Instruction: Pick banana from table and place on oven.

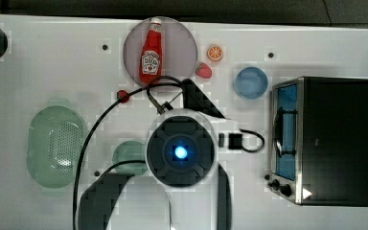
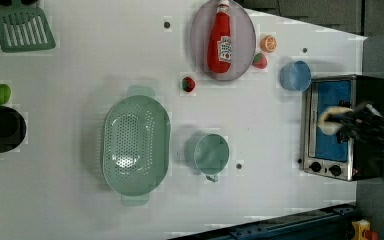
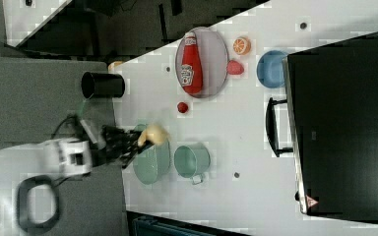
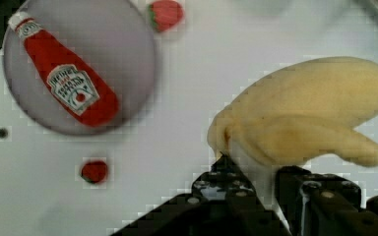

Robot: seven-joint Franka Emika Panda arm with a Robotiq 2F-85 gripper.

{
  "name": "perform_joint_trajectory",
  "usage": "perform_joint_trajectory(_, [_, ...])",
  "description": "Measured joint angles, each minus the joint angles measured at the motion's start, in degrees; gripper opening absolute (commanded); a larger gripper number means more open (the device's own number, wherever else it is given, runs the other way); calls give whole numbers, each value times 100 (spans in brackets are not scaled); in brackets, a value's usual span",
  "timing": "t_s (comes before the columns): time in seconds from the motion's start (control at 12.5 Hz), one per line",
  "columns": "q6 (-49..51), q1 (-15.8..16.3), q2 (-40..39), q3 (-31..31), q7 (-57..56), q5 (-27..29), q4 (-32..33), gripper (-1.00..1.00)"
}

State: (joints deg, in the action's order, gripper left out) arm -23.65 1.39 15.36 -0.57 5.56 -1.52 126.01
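Note:
The pale yellow banana (image 4: pixel 305 115) is pinched by its near end between my black fingers, and my gripper (image 4: pixel 256 172) is shut on it, lifted off the white table (image 1: pixel 52 62). The right view has the banana (image 3: pixel 153 133) at the gripper (image 3: pixel 140 140) tip, over the green colander's edge. In the left view the banana (image 2: pixel 331 119) and gripper (image 2: pixel 344 122) overlap the oven's (image 2: pixel 372 87) blue glass door. In the top view the arm's round wrist (image 1: pixel 180 152) covers the banana, left of the oven (image 1: pixel 340 139).
A ketchup bottle (image 1: pixel 151 52) lies on a grey plate, with strawberries (image 1: pixel 203 71), an orange slice (image 1: pixel 215 52) and a blue bowl (image 1: pixel 251 82) nearby. A green colander (image 1: pixel 56 146) and a green cup (image 2: pixel 210 152) stand on the top view's left side.

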Motion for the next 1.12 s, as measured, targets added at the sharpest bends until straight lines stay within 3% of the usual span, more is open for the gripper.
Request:
perform_joint_trajectory(0.16, [593, 60, 236, 313, 0, 47, -492, -51])
perform_joint_trajectory(0.48, [985, 20, -120, 1090, -513, 17, -1382, -51])
perform_joint_trajectory(0.8, [857, -68, -634, 2070, -1810, -76, -1265, -51])
perform_joint_trajectory(1.12, [-124, -162, -1592, 3207, -3653, 37, -1164, -51])
